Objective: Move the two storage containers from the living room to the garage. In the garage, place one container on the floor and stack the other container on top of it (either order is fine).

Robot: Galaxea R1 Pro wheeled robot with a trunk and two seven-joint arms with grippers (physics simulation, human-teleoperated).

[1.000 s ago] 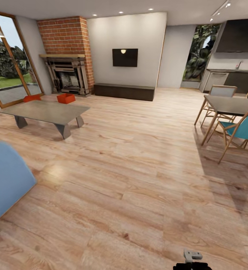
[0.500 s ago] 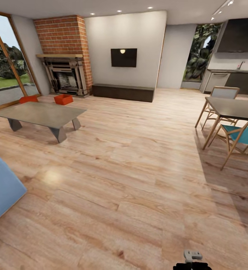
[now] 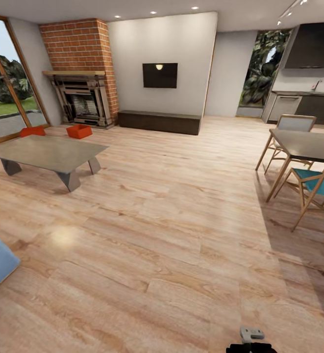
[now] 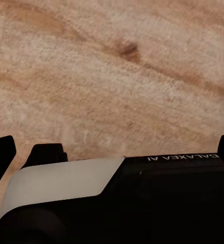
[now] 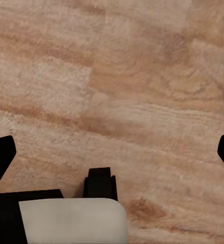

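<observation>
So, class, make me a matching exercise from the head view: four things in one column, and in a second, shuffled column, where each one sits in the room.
Things
1. storage containers
2. television
3. coffee table
4. teal chair

Places
A. mounted on the pale wall
B. at the dining table, at the view's right
C. on the wood floor in front of the fireplace
D. between the robot and the red-orange bins

Pairs: 1-C, 2-A, 3-D, 4-B

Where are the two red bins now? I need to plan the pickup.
In the head view, both red bins sit far left on the wood floor, between the low table and the fireplace.
</observation>
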